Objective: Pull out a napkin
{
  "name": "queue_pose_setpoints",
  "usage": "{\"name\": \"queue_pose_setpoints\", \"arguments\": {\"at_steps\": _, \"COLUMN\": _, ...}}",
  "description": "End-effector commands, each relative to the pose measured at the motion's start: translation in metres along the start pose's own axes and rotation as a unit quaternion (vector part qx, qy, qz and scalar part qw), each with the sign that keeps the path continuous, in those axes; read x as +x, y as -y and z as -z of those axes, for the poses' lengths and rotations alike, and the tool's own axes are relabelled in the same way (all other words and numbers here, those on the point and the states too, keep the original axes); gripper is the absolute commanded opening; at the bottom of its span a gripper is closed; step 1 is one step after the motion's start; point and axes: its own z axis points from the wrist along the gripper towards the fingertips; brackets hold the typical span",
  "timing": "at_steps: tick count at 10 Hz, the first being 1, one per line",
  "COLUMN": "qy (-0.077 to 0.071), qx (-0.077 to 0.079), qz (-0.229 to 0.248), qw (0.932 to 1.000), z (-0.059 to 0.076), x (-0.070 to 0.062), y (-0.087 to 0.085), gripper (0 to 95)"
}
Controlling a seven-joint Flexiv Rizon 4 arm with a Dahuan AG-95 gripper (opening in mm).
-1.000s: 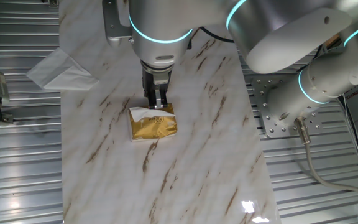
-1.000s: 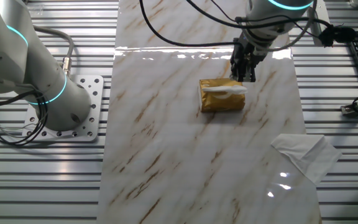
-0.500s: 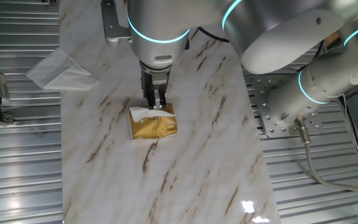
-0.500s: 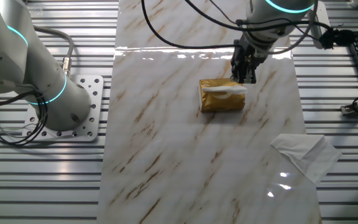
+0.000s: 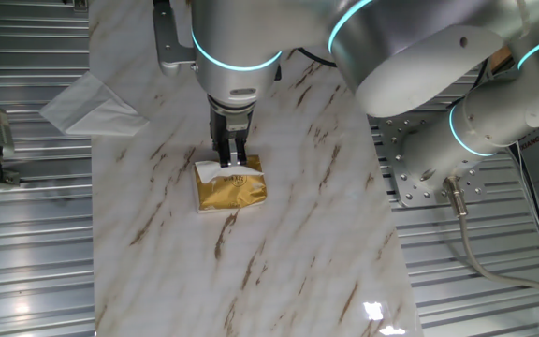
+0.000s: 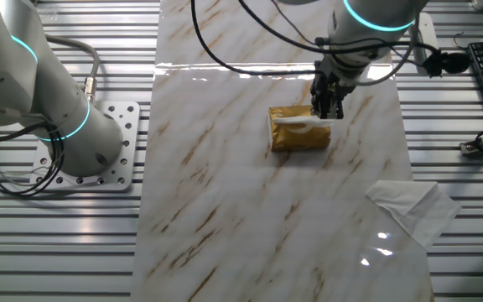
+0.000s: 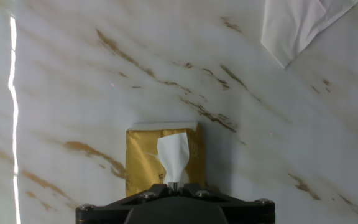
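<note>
In the hand view the gripper [image 7: 174, 185] shows only as a dark housing cut off by the bottom edge; its 2 fingers look nearly together at the near end of the napkin [image 7: 173, 155], but whether they pinch the paper cannot be told. The napkin sticks out of the gold packet [image 7: 143, 158] directly ahead of the fingertips. In one fixed view the arm hides the packet's [image 5: 233, 189] far edge. Compared with 0.5 s ago, the gripper [image 6: 325, 107] has shifted slightly over the packet's [image 6: 298, 136] napkin end. A spread-out tissue [image 6: 411, 210] lies well apart from the gripper on the marble tabletop [image 6: 225, 168].
</note>
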Motion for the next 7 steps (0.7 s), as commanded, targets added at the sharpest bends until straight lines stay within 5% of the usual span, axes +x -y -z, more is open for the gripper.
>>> {"name": "queue_pose_setpoints", "arguments": {"at_steps": 1, "qy": -0.003, "qx": -0.005, "qz": -0.008, "qw": 1.0, "z": -0.0015, "x": 0.0007, "y": -0.0012, "gripper": 0.0}}
{"name": "queue_pose_setpoints", "arguments": {"at_steps": 3, "qy": -0.002, "qx": -0.001, "qz": -0.005, "qw": 1.0, "z": -0.004, "x": 0.0006, "y": -0.0028, "gripper": 0.0}}
{"name": "queue_pose_setpoints", "arguments": {"at_steps": 4, "qy": -0.001, "qx": -0.002, "qz": -0.003, "qw": 1.0, "z": -0.0048, "x": 0.0006, "y": -0.0031, "gripper": 19.0}}
{"name": "queue_pose_setpoints", "arguments": {"at_steps": 5, "qy": 0.003, "qx": -0.003, "qz": -0.002, "qw": 1.0, "z": -0.0054, "x": 0.0007, "y": -0.0033, "gripper": 19.0}}
{"name": "queue_pose_setpoints", "arguments": {"at_steps": 6, "qy": 0.002, "qx": -0.003, "qz": -0.002, "qw": 1.0, "z": -0.0059, "x": 0.001, "y": -0.0033, "gripper": 38.0}}
{"name": "queue_pose_setpoints", "arguments": {"at_steps": 7, "qy": 0.003, "qx": -0.003, "qz": -0.002, "qw": 1.0, "z": -0.0061, "x": 0.0011, "y": -0.0032, "gripper": 38.0}}
